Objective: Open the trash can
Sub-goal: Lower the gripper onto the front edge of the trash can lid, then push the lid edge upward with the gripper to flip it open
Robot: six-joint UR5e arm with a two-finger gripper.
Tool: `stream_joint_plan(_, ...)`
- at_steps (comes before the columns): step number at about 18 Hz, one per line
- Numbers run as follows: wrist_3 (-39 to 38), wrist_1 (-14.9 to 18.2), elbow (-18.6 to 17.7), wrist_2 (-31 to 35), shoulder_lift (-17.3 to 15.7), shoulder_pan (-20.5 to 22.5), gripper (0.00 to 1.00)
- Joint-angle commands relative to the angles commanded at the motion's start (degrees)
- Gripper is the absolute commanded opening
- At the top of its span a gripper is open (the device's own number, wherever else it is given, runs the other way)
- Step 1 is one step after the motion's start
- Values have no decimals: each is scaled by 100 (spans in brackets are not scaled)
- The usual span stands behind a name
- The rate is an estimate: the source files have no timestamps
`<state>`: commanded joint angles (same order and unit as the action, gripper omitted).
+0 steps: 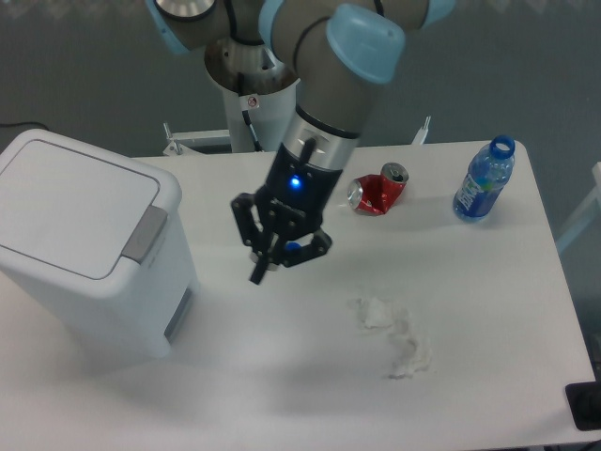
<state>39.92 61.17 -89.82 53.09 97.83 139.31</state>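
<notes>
The trash can [89, 249] is a large white boxy bin at the left of the table. Its flat white lid [70, 202] is down, and the grey push latch [146, 233] sits on its right edge. My gripper [266, 272] hangs above the table to the right of the bin, about a hand's width from the latch and not touching it. Its black fingers are close together with nothing between them.
A crushed red can [377, 191] lies at the back middle. A blue plastic bottle [485, 179] stands at the back right. Crumpled white tissue [392, 338] lies on the white table [488, 310] at the front right of middle.
</notes>
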Motion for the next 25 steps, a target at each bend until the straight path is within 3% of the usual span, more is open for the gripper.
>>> stream_joint_plan(3, -502, 9, -9, 0, -142, -141, 3)
stream_joint_plan(7, -608, 9, -149, 26, -212, -484, 3)
stream_joint_plan(10, -600, 9, -325, 26, -282, -519, 3)
stream_joint_plan(25, -600, 9, -492, 44, -318, -625, 3)
